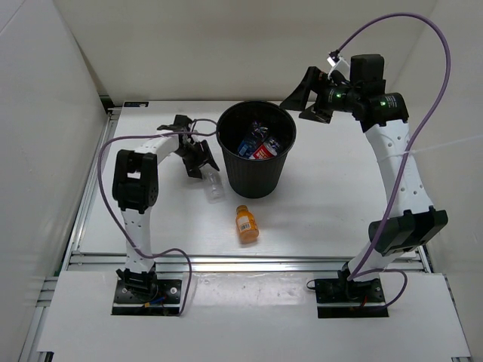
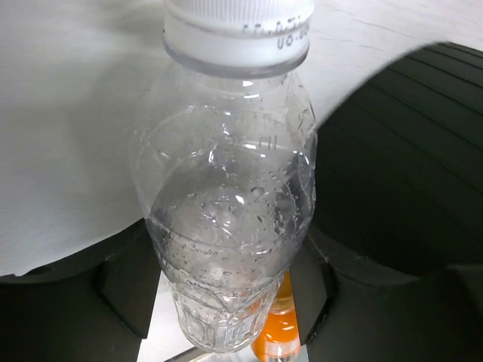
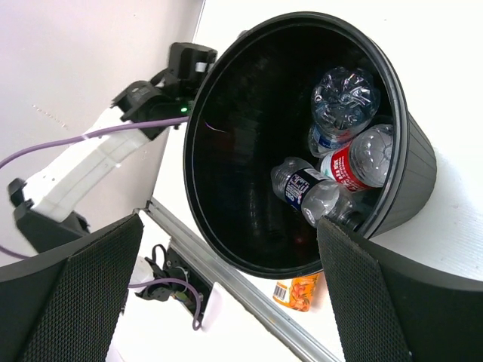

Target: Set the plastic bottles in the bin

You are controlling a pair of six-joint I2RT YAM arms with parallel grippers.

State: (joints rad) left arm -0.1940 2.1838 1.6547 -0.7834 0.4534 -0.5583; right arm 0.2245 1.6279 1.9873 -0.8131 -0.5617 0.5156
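A clear bottle (image 2: 230, 219) with a white cap lies on the table just left of the bin (image 1: 256, 177). My left gripper (image 2: 219, 294) is shut on it, a dark finger pressed against each side. From above, that gripper (image 1: 198, 160) is low over the clear bottle (image 1: 215, 186). The short orange bottle (image 1: 246, 224) lies in front of the bin. Inside the bin (image 3: 226, 90) are a clear bottle (image 3: 343, 98), a red-labelled one (image 3: 362, 162) and a blue-labelled one (image 3: 302, 188). My right gripper (image 1: 309, 99) hangs open above the bin's right rim, holding nothing.
White walls enclose the table at the left, back and right. An aluminium rail (image 1: 241, 260) runs along the near edge in front of the orange bottle. A purple cable (image 1: 423, 45) loops high over the right arm.
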